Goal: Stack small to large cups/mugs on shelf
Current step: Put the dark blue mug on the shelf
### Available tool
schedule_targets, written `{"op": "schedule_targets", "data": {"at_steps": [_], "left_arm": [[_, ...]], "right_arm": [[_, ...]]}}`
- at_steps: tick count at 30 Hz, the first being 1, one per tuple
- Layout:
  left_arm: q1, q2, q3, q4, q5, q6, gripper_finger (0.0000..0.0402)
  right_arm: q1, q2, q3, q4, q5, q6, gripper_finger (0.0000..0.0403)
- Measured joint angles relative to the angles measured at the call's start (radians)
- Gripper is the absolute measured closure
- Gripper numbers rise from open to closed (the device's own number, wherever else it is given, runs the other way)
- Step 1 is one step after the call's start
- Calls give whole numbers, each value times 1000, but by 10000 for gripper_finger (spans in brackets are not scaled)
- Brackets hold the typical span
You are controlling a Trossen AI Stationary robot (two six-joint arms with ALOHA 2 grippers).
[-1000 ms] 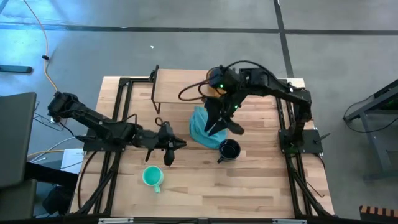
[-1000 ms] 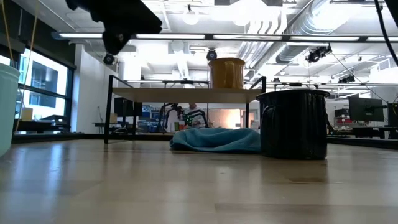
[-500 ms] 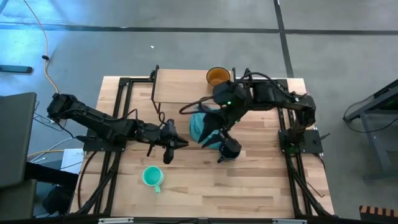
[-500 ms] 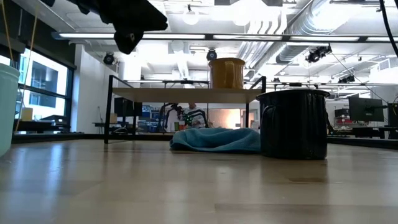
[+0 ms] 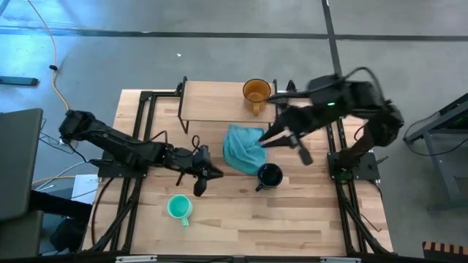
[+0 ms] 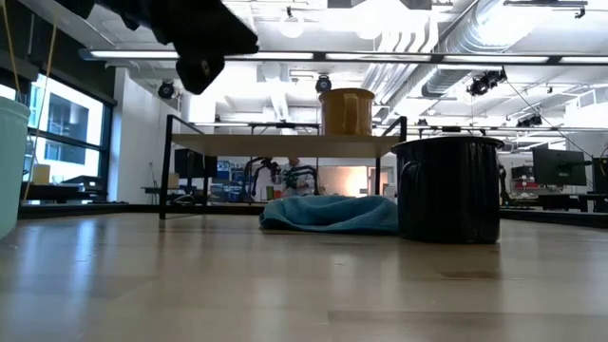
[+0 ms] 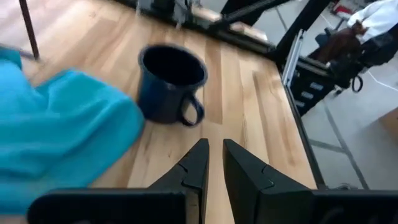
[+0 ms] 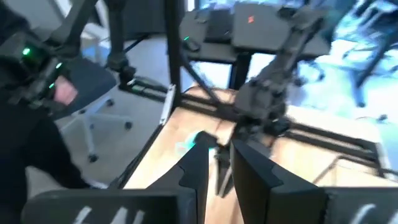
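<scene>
From above I see the amber mug (image 5: 256, 91) standing on the shelf (image 5: 212, 101) at its right end, with my right gripper (image 5: 287, 137) hanging over the table just to the right of the blue cloth (image 5: 243, 147), clear of that mug and holding nothing; through the right wrist camera its fingers (image 8: 193, 171) stand a narrow gap apart. The navy mug (image 5: 269, 175) sits on the tabletop (image 5: 292, 219) just below the cloth's right corner, a little below and left of that gripper. My left gripper (image 5: 201, 175) hovers left of the cloth, its fingers (image 7: 194, 168) nearly together around nothing, and its wrist camera looks past them at the navy mug, which touches the cloth's edge. The teal mug (image 5: 178, 208) stands alone nearer the front edge, below and left of the left gripper. The surface is pale wood planking inside a black frame. At table height the room behind shows white ducts, ceiling lights, a window and desks with monitors.
</scene>
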Motion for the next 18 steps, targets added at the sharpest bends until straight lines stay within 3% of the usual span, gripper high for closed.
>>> {"op": "schedule_targets", "data": {"at_steps": [9, 14, 18], "left_arm": [[63, 47, -1, 110, 91, -62, 364], [86, 61, 0, 202, 104, -62, 364], [86, 69, 10, 238, 99, -62, 364]], "right_arm": [[37, -153, 0, -59, 197, 65, 346], [83, -192, -29, -89, 215, 57, 346], [125, -253, -163, 11, 215, 14, 346]]}}
